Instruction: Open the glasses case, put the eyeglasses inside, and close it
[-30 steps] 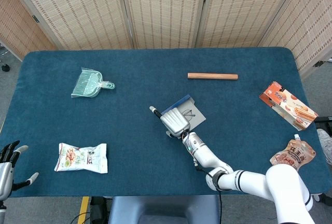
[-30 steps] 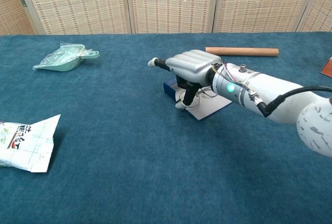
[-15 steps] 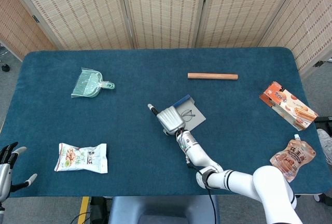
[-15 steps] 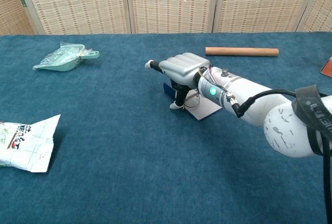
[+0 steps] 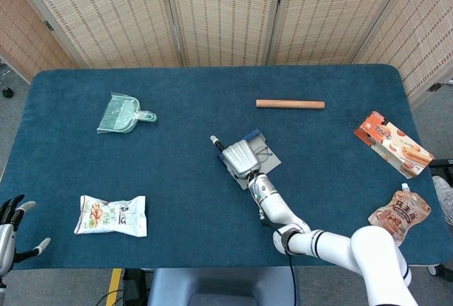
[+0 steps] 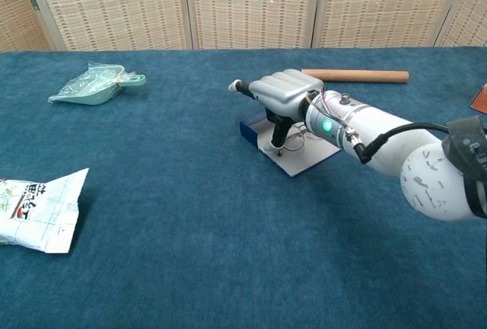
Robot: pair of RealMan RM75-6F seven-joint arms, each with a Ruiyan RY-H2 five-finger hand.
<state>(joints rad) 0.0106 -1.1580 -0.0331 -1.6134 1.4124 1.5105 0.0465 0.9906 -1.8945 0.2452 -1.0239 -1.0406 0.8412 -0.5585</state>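
The glasses case [image 5: 249, 138] [image 6: 251, 127] is blue, with a grey flap [image 5: 270, 161] [image 6: 308, 159] lying flat on the table's middle. Thin-wire eyeglasses [image 5: 264, 153] [image 6: 298, 142] rest on that flap. My right hand [image 5: 241, 157] [image 6: 283, 94] hovers over the case with its fingers curled downward and the thumb sticking out to the left. White fingertips [image 6: 278, 132] reach down to the flap beside the eyeglasses; nothing shows as lifted. My left hand [image 5: 10, 229] sits off the table's near-left corner, fingers spread, holding nothing.
A green dustpan [image 5: 124, 113] [image 6: 95, 85] lies at the far left. A snack packet [image 5: 111, 215] [image 6: 34, 209] is near left. A wooden rod [image 5: 290, 104] [image 6: 354, 76] lies behind the case. An orange box [image 5: 393, 143] and a pouch [image 5: 400, 215] occupy the right edge.
My right hand swung left to the case's near edge, then came back right and now sits over the flap. The case and the left hand stayed put.
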